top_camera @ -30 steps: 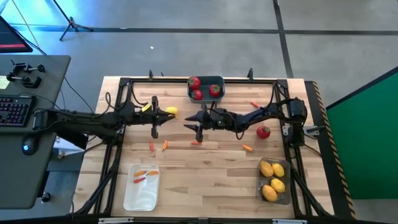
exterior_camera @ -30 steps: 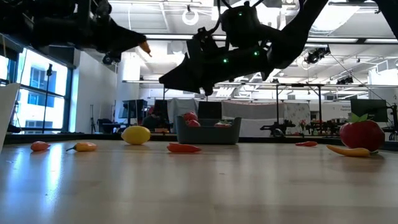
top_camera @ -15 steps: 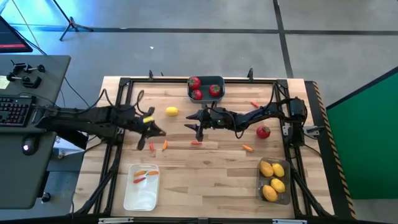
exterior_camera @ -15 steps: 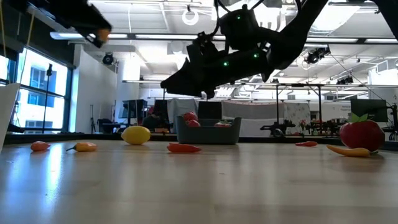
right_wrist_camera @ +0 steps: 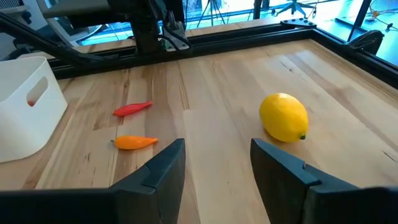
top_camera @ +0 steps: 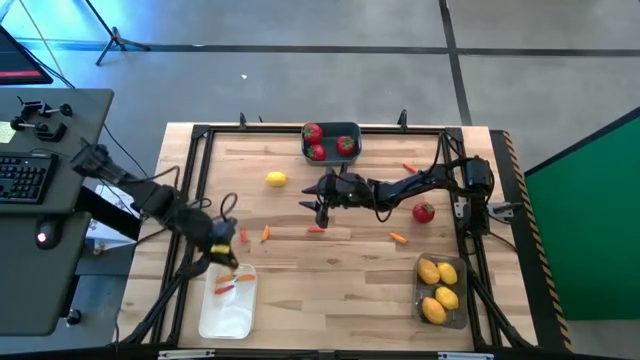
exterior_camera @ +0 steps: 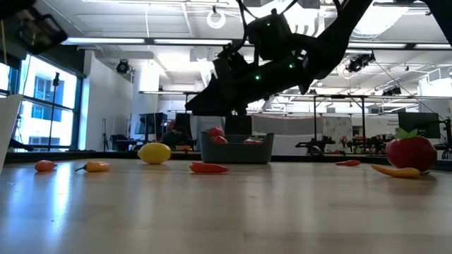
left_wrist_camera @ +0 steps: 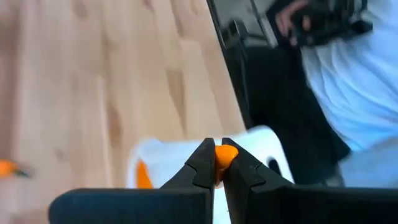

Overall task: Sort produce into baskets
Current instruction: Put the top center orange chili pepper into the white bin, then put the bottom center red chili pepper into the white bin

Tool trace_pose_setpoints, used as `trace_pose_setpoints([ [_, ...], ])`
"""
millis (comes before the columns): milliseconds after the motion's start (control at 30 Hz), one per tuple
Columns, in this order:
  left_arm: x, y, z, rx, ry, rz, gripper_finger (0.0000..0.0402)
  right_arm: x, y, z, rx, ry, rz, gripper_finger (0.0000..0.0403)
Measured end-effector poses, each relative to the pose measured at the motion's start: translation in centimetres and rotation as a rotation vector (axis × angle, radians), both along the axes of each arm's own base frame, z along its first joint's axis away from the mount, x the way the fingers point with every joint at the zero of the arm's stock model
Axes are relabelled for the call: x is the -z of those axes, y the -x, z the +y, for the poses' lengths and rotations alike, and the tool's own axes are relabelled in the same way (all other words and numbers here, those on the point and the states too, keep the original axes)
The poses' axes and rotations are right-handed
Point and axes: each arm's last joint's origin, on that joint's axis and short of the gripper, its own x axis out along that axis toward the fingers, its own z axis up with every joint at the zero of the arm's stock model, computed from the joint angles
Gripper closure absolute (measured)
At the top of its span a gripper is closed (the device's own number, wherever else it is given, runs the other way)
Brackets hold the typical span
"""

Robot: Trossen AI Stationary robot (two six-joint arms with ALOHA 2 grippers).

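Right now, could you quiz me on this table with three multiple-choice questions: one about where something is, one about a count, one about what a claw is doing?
1. Where is the left gripper?
A. over the white bin
B. over the lemons' bin
C. at the table's far edge

2. How many lemons lie in the smoky bin?
A. two
B. four
C. six

3. The right gripper is:
A. gripping a lemon
B. open and empty
C. gripping a tomato

Answers: 1 A, the high view shows it at that bin's rim. 2 A, two lemons show beside two mangoes. 3 B, its fingers stand apart with nothing between them.

Bare table [top_camera: 330,270] lies open between white basket [top_camera: 228,305] and grey basket [top_camera: 441,291].
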Motion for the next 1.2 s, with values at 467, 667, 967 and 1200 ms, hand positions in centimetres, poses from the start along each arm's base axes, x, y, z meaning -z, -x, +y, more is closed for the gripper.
trace_pose_setpoints([
  [467, 3.1, -0.7, -3.5, 0.047, -0.048, 0.244, 0.0358, 0.0, 0.0, -0.2, 0.017, -0.005, 0.003, 0.0230],
  [667, 3.7, -1.2, -3.6, 0.044, -0.078, 0.267, 0.0307, 0.5, 0.2, -0.1, 0.021, -0.022, 0.050, 0.0230],
  [967, 3.4, -1.9, -2.2, 0.090, -0.139, 0.175, 0.0300, 1.0, 1.3, 1.6, -0.048, -0.045, 0.250, 0.0230],
  [1200, 3.3, -3.4, 0.4, 0.087, -0.188, 0.076, 0.0386, 2.4, 1.9, 4.3, -0.165, -0.029, 0.383, 0.0230],
])
